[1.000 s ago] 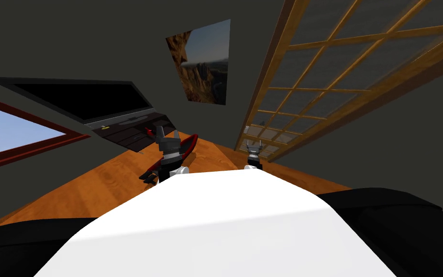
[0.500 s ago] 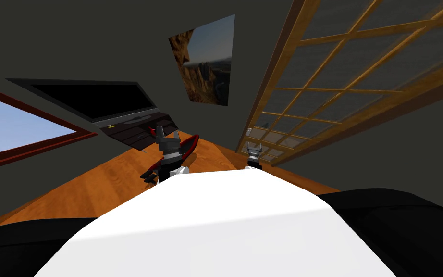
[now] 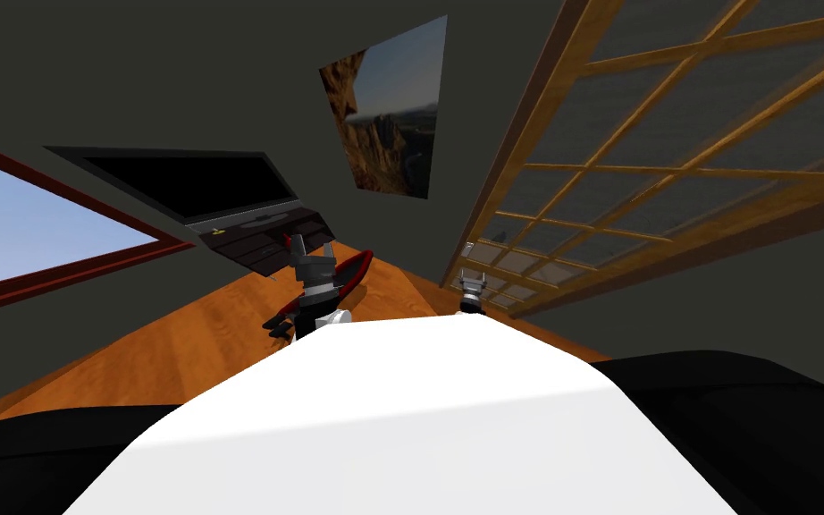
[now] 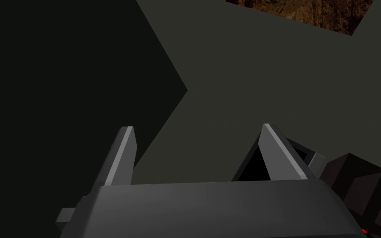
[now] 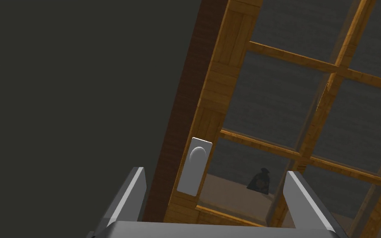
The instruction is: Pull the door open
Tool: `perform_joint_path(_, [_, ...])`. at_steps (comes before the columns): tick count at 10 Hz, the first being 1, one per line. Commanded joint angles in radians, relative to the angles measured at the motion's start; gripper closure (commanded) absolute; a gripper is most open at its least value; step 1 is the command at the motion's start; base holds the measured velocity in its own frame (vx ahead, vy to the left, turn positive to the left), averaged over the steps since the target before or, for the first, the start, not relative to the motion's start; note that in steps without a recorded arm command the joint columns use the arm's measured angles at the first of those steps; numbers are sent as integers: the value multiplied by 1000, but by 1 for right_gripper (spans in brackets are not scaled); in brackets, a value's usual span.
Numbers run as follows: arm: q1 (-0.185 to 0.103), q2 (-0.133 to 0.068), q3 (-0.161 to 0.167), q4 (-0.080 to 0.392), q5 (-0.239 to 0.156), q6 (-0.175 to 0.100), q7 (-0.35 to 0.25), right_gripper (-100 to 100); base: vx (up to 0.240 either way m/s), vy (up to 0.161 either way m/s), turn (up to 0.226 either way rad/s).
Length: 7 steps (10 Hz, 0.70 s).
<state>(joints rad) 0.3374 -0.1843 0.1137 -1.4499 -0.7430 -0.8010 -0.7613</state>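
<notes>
Right gripper (image 5: 214,171): two thin, flat, light grey blades on a dark box, spread wide with nothing pinched between them.
Door (image 5: 231,95): a lattice of honey-coloured wooden bars with visible grain and plank joints, framing rectangular greyish see-through panes. Its edge post rises just ahead of the gap between the blades, apart from both.
Handle plate (image 5: 194,171): a smooth, pale grey upright rectangle with a rounded oval knob (image 5: 197,155) near its upper end, fixed on the door's edge post. It lies ahead of the open blades, nearer one than the other, and neither blade appears to touch it.
Door jamb (image 5: 177,124): a darker brown wooden strip beside the post, on the side away from the panes, set against a flat, matte dark grey wall (image 5: 74,91).
Bag (image 5: 260,182): a small, dark, rounded sack with a tied neck, seen through a lower pane beyond the blades, on a tan floor.
Left gripper (image 3: 312,253): blades spread, holding nothing, raised beside the right gripper and well apart from the door.
Floor (image 3: 196,331): glossy orange wood with faint grain, under both grippers.
</notes>
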Motion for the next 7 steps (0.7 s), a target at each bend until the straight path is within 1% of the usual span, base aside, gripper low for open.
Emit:
perform_joint_path(1, [-7, -8, 8, 41, -28, -22, -30, -100, 91, -43, 90])
perform_joint_path(5, [-21, -20, 26, 123, -93, -61, -87, -100, 84, -51, 80])
perform_joint_path(6, [-27, -26, 34, 161, -124, -80, -114, -100, 134, -70, 126])
perform_joint_path(7, [-30, -29, 38, 179, -138, -89, -127, -100, 135, -66, 112])
